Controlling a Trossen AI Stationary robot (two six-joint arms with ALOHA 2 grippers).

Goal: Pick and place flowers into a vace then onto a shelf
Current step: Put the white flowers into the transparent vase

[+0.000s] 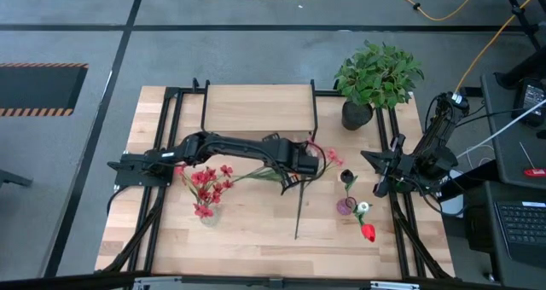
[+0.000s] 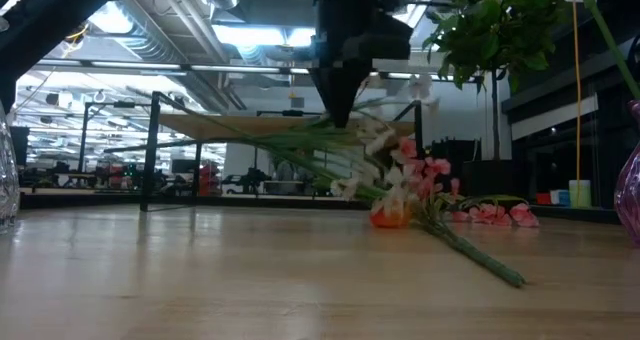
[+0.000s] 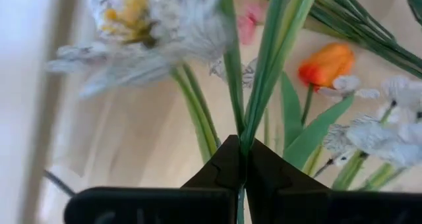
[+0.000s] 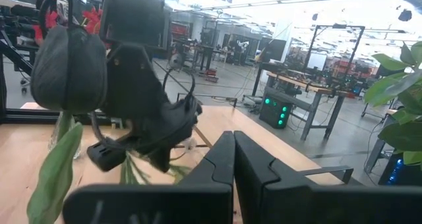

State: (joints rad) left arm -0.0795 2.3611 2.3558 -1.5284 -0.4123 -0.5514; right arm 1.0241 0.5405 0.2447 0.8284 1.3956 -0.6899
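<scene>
My left gripper hangs over the table's middle, shut on thin green flower stems. White, pink and orange blooms spread below and beside it. One long stem lies on the table, with a pink bloom at its far end. A clear vase at the near left holds red flowers. A small purple vase holds a dark bloom. The shelf stands at the far middle. My right gripper waits shut at the table's right edge. My left gripper pinches a thin green stem and a leaf between its two fingertips. The fingers come from above, slanting steeply down. The stems fan out past the fingers toward a white bloom. I cannot tell whether the bunch is clear of the table.
A bushy green plant in a black pot stands at the far right, beside the shelf. A red bloom and a white one stand in the purple vase. Black frame rails run along both table sides.
</scene>
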